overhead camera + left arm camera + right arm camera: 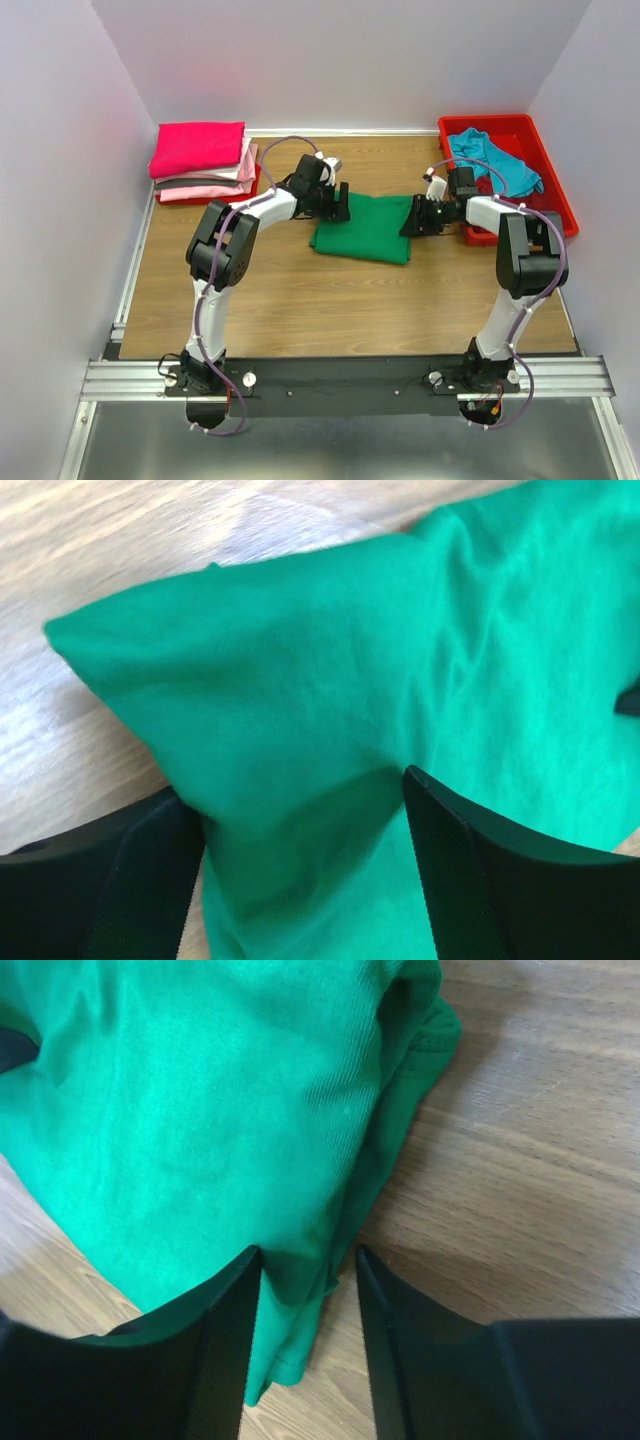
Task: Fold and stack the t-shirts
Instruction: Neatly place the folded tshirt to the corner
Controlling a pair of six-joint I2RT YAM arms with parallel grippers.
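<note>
A bright green t-shirt (365,228) lies folded in a rough rectangle in the middle of the wooden table. My left gripper (335,205) sits at its left edge. In the left wrist view the left gripper (300,790) stands wide, and green cloth (330,660) fills the gap between its jaws. My right gripper (418,218) is at the shirt's right edge. In the right wrist view the right gripper (305,1255) straddles the layered hem (300,1330), with bare wood showing beside the right finger (400,1360). A folded stack, with a hot pink shirt (198,147) over a light pink shirt (215,180), rests at the back left.
A red plastic bin (555,190) at the back right holds a crumpled teal t-shirt (495,160). Lilac walls close in the table on three sides. An aluminium rail (340,375) carrying both arm bases runs along the near edge.
</note>
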